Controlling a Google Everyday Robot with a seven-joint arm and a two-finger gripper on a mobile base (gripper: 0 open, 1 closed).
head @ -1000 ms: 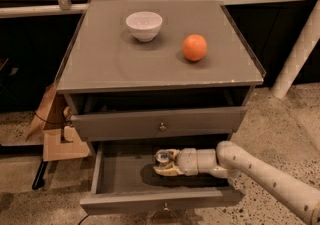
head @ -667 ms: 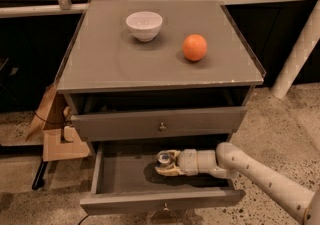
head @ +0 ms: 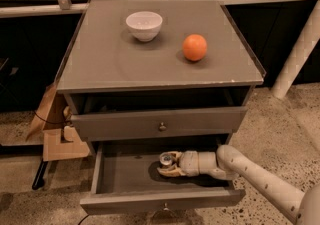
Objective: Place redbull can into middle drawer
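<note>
The redbull can point(head: 165, 158) stands upright inside the open middle drawer point(head: 125, 171); only its shiny metal top and a bit of its side show. My gripper point(head: 168, 164) reaches into the drawer from the right, low over the drawer floor. Its pale fingers point(head: 171, 171) sit on either side of the can, closed on it. The drawer is pulled out, with its front panel and small knob point(head: 164, 205) towards the camera.
The uppermost drawer front point(head: 162, 127) sits just above my arm, slightly pulled out. On the cabinet top point(head: 100, 64) are a white bowl point(head: 144, 25) and an orange fruit point(head: 194, 47). Cardboard point(head: 55, 136) lies at the left, a white post point(head: 297, 54) at the right.
The gripper and the can have moved down a little inside the drawer. Nothing else has moved.
</note>
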